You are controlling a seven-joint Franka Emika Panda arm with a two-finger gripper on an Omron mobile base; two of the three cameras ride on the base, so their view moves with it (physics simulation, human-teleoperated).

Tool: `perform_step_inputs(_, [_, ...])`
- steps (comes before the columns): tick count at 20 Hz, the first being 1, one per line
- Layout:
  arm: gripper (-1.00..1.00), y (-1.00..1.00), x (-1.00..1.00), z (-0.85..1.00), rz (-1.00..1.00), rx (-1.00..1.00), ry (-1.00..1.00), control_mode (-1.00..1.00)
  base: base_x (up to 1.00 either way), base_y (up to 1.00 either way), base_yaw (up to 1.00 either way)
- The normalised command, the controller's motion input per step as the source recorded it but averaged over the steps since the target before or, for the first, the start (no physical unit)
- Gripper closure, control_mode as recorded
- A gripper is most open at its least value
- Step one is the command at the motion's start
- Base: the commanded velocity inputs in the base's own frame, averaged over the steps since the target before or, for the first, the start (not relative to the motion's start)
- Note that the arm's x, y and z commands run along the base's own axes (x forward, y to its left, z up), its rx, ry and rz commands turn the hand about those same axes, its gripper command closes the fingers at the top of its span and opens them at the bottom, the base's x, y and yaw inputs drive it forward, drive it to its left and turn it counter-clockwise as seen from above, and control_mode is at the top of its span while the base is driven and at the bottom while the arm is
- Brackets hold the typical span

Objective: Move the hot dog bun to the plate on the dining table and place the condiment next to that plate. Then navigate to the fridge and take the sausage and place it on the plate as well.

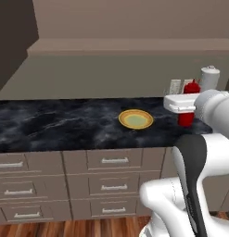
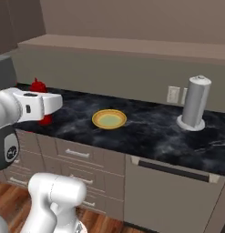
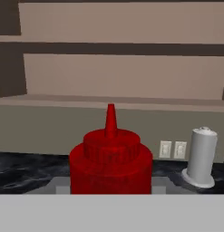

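The condiment is a red squeeze bottle with a pointed nozzle, close in front of the hand camera. My gripper is shut on it, with a grey finger pad pressed to each side. From the base the white hand covers the middle of the bottle, at the right end of the dark marble counter. A yellow plate with a greenish centre lies bare on the counter, left of the bottle. The same plate shows from the other side. The hot dog bun, sausage and fridge are out of view.
A grey paper towel holder stands at the back of the counter by two wall outlets. The holder is well behind the bottle, to its right. Drawers run below the counter edge. A ledge runs along the wall above.
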Motion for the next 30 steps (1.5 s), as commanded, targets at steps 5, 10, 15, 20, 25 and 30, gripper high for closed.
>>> perform_step_inputs(5, [1.0,0.0,0.0,0.0,0.0,0.0,0.0,1.0,-0.73,0.39,0.62])
perform_step_inputs(10, [1.0,0.0,0.0,0.0,0.0,0.0,0.0,1.0,-0.58,0.38,0.69])
perform_step_inputs(15, [1.0,0.0,0.0,0.0,0.0,0.0,0.0,1.0,-0.43,0.33,0.74])
perform_step_inputs(20, [1.0,0.0,0.0,0.0,0.0,0.0,0.0,1.0,-0.35,0.36,0.76])
perform_step_inputs(25, [1.0,0.0,0.0,0.0,0.0,0.0,0.0,1.0,-0.46,0.42,0.7])
perform_step_inputs(30, [1.0,0.0,0.0,0.0,0.0,0.0,0.0,1.0,-0.58,0.65,0.61])
